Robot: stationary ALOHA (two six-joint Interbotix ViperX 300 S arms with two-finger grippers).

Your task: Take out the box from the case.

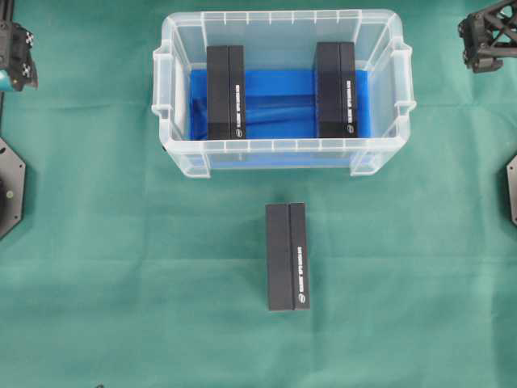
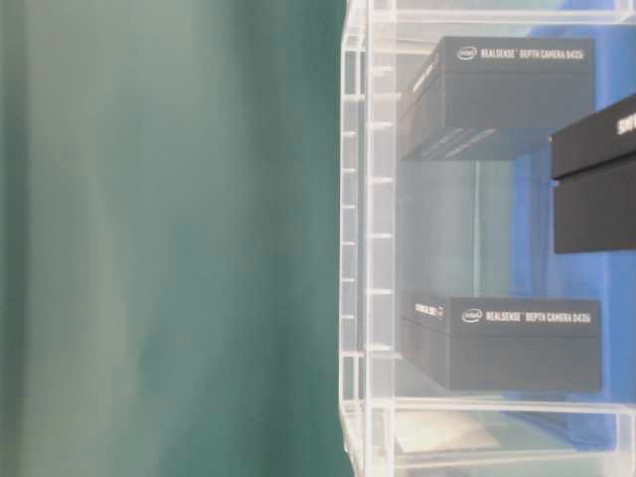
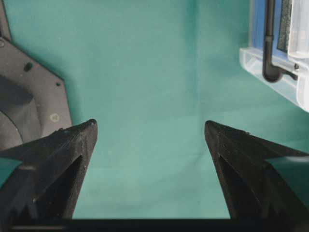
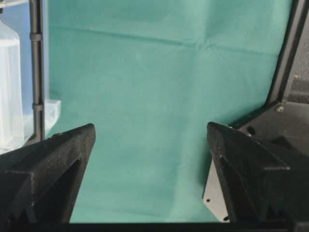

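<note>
Overhead, a green cloth (image 1: 97,267) covers the table. The case (image 1: 283,24) sits toward its far edge with 2 black boxes (image 1: 224,91) on its blue lining; a 3rd box (image 1: 287,256) lies on the cloth just in front of the case. The table-level view shows the case wall (image 2: 363,238) against green cloth. Each wrist view shows a wide, empty tool, left tool (image 3: 150,126) and right tool (image 4: 150,129), over bare cloth beside the case.

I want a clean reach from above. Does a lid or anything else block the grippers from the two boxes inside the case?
Nothing visible does. The case has no lid, and the left box and right box lie uncovered, apart from each other. Both grippers are open, off to the sides.
</note>
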